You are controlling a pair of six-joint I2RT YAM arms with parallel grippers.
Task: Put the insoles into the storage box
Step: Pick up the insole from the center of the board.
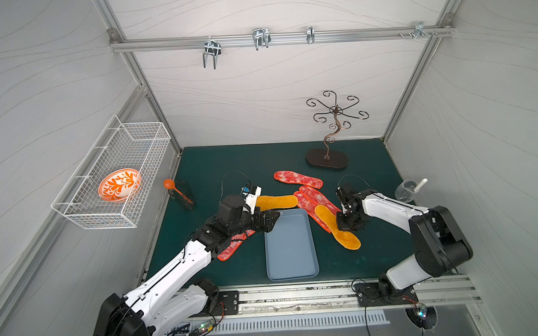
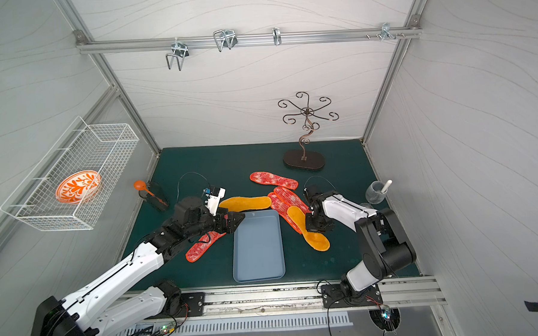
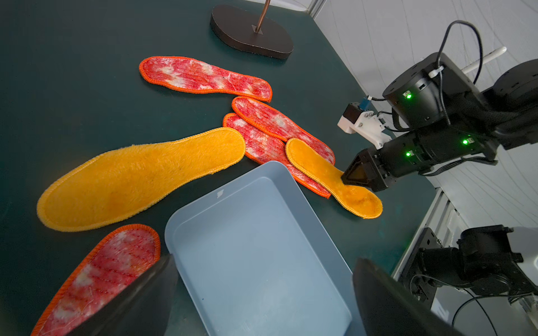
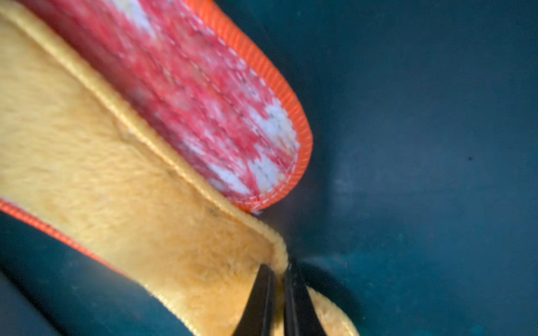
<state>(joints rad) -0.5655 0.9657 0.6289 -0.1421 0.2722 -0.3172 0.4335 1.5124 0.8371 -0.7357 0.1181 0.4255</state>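
Observation:
The grey-blue storage box (image 1: pixel 291 245) (image 3: pixel 262 261) lies empty at the mat's front middle. My left gripper (image 3: pixel 262 305) hangs open over its far left corner, holding nothing. One yellow insole (image 1: pixel 277 202) lies beyond that corner. A second yellow insole (image 1: pixel 336 231) (image 4: pixel 116 189) rests across two overlapping red-and-white insoles (image 1: pixel 309 199) to the right of the box, and my right gripper (image 4: pixel 279 279) (image 1: pixel 342 226) is shut on its raised edge. Another red-and-white insole (image 1: pixel 298 179) lies farther back. One more (image 1: pixel 230 250) sits partly under my left arm.
A scrolled metal stand (image 1: pixel 326 160) is at the back right. A glass with a white stick (image 1: pixel 407 190) stands at the right edge, a dark cup with an orange spoon (image 1: pixel 183 194) at the left edge. The wire basket (image 1: pixel 86 220) on the left wall holds an orange bowl.

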